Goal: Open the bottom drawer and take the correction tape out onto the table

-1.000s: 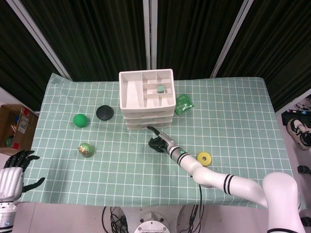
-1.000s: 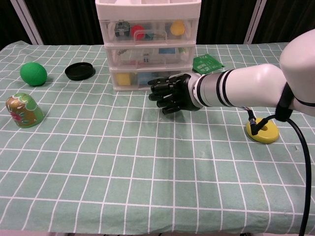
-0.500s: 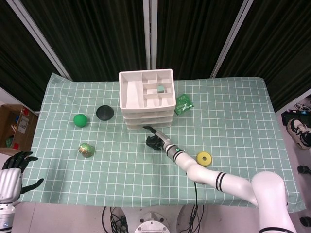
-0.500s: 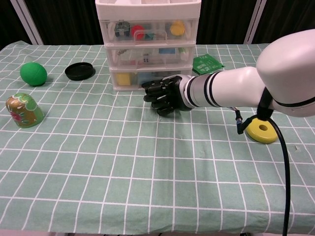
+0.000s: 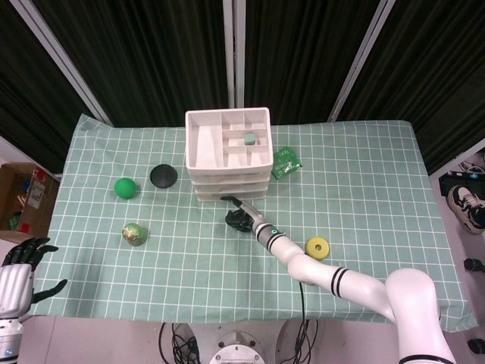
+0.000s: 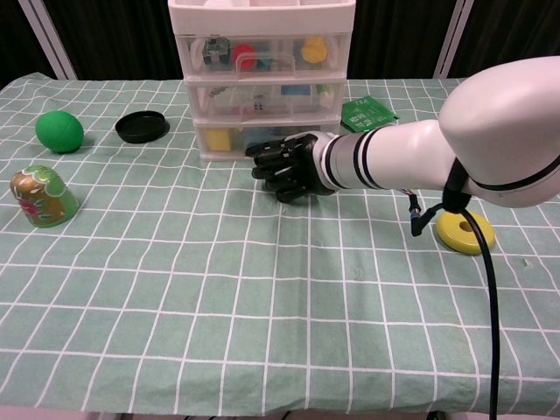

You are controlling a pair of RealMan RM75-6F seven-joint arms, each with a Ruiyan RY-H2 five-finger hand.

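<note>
Green-checked surface [image 5: 364, 182]: right hand [image 6: 289, 166] now closer to closed bottom drawer [image 6: 236, 138], fingers [image 6: 265, 162] curled, grasping nothing; left hand [image 5: 21, 262] spread, off-surface, at the same height.

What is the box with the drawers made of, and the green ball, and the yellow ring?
The drawer box looks like hard plastic: a white frame with see-through drawer fronts, so you can see the things inside. The green ball looks smooth and matte, maybe rubber or foam; the pictures can't settle which. The yellow ring looks like smooth, slightly shiny plastic, though that is a guess from its even colour.
</note>
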